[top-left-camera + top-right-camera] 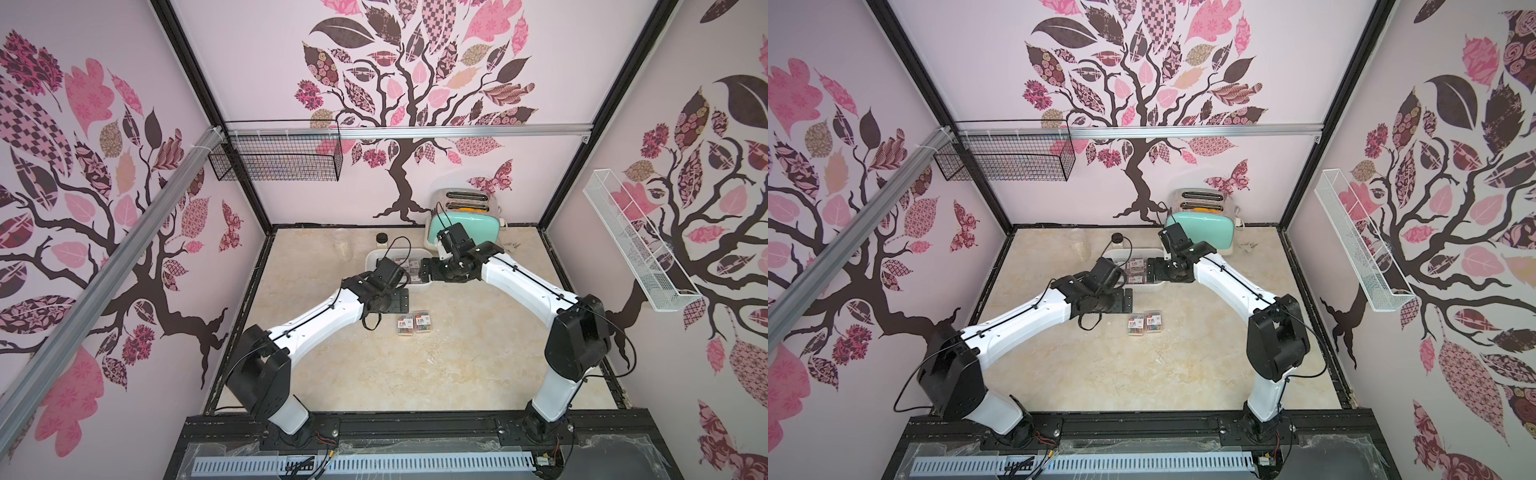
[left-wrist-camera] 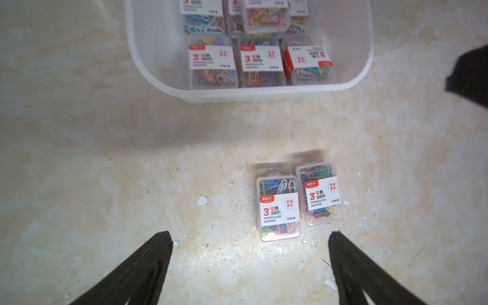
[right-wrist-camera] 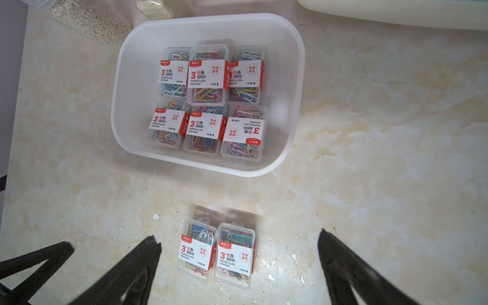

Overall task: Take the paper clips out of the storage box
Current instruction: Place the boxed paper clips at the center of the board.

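Clear plastic cases of paper clips [image 3: 208, 79] are crowding the storage box [image 3: 126, 79] mid-frame in both top views, two lying just below it. The left gripper [image 2: 250, 233] and right gripper [image 3: 239, 235] are gaping, empty; fingers squeezing between packed neighbours risk tipping them.

Open-topped storage box [image 3: 137, 92], toaster [image 1: 484, 226] close behind

Mint toaster [image 1: 482, 226] centre-back; black-lidded jar [image 1: 382, 238] and grain-filled clear cup [image 1: 343, 246] to its left. Black wire basket [image 1: 276, 158] upper left, white mesh shelf [image 1: 636, 243] right.
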Motion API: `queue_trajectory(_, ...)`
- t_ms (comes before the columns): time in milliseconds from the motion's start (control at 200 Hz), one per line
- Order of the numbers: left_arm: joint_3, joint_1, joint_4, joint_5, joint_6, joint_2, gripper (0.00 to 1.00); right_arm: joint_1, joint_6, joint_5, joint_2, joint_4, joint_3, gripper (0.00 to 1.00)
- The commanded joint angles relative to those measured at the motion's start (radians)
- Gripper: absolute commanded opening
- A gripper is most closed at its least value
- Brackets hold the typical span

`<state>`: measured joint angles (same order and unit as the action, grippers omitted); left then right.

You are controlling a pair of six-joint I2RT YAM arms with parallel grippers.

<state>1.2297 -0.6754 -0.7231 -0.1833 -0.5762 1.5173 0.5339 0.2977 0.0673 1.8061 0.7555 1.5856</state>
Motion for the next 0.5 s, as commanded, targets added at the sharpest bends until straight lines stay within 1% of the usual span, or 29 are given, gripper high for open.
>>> queue_trajectory(0, -0.020, 0.020, -0.043, -0.039, 0.032, -0.067, 0.98, 0.013, -0.001, -0.006, 0.075, 0.011, 0.084, 0.92)
queue_trajectory(105, -0.023, 0.030, -0.074, -0.036, 0.033, -0.108, 0.98, 0.027, -0.010, -0.018, 0.136, 0.019, 0.149, 0.88)
queue_trajectory(245, -0.055, 0.038, -0.061, -0.020, 0.033, -0.181, 0.98, 0.043, -0.025, -0.040, 0.214, 0.016, 0.239, 0.86)
queue_trajectory(495, -0.064, 0.054, -0.098, 0.009, 0.060, -0.256, 0.98, 0.052, -0.051, -0.093, 0.361, 0.018, 0.379, 0.86)
